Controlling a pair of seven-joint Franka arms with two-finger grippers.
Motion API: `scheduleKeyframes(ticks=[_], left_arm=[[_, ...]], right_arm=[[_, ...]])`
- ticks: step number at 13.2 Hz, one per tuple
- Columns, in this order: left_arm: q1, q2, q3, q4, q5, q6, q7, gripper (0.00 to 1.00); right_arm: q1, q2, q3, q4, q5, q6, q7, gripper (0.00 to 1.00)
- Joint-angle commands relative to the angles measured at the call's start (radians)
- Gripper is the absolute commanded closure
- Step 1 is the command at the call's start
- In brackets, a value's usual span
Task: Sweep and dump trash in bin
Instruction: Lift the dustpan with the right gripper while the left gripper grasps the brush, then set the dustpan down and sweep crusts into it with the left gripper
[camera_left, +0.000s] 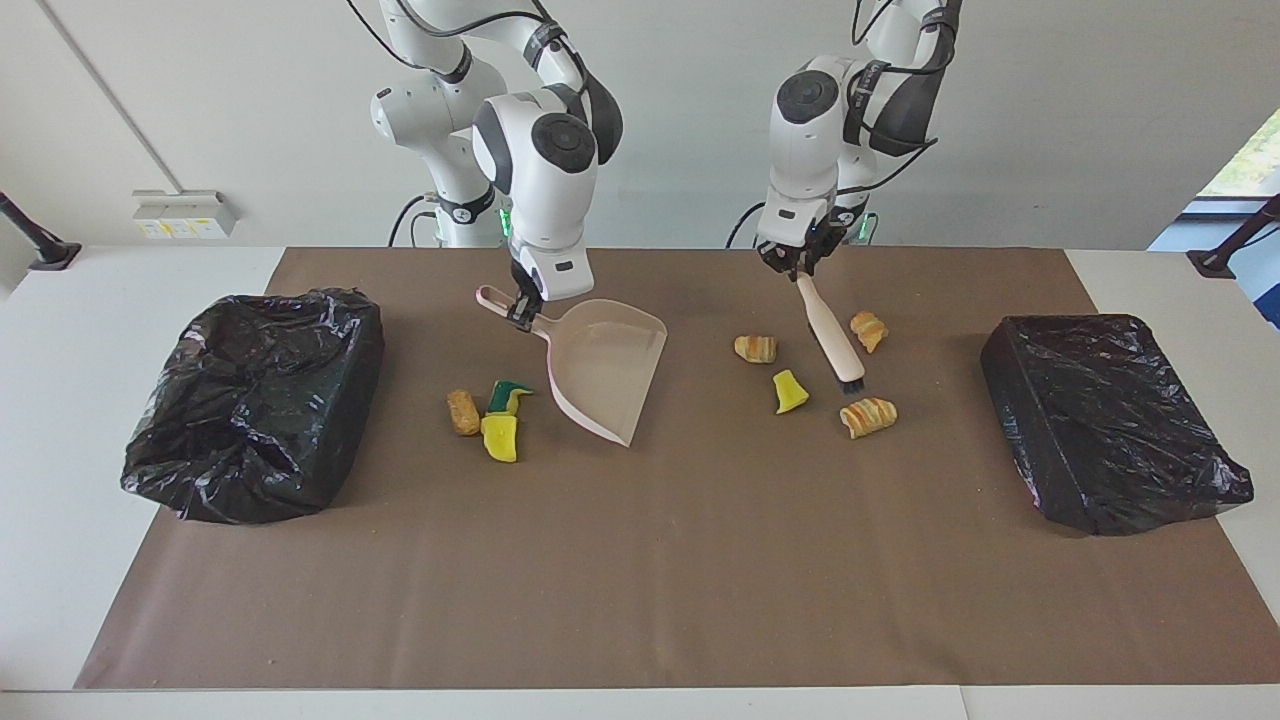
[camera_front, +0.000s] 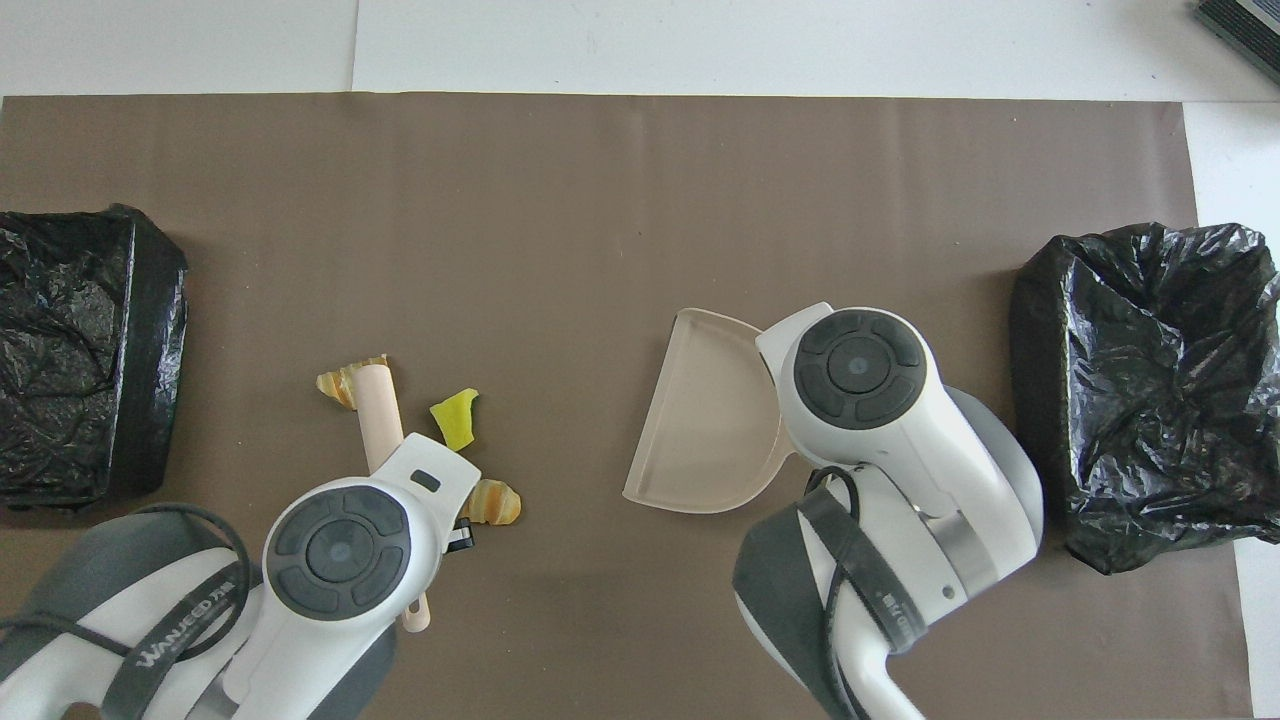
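White arms (camera_left: 540, 150), grey joint caps.

A white surface (camera_left: 90, 330) carries a brown mat (camera_left: 640, 560). On the mat lie two bins lined with black bags, one (camera_left: 250, 400) at the right arm's end and one (camera_left: 1105, 420) at the left arm's end. Between them lie bits of trash (camera_left: 500, 437) in two separate groups.

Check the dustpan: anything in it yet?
Empty. The dustpan, held by the right gripper, shows a bare inside in both views; trash lies beside it.
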Motion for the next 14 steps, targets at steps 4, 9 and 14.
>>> scheduleKeyframes(ticks=[4,9,14], left_arm=[[0.164,-0.176,-0.014,-0.214,0.030,-0.029,0.000,1.00],[0.201,-0.247,-0.018,-0.284,0.032,-0.102,-0.030,1.00],[0.167,-0.186,-0.022,-0.322,0.003,-0.006,-0.152,1.00]], right_arm=[[0.027,0.056,0.008,-0.024,0.089,0.100,-0.031,1.00],[0.052,0.080,0.008,-0.024,0.112,0.113,-0.051,1.00],[0.089,0.123,0.010,-0.003,0.117,0.125,-0.021,1.00]])
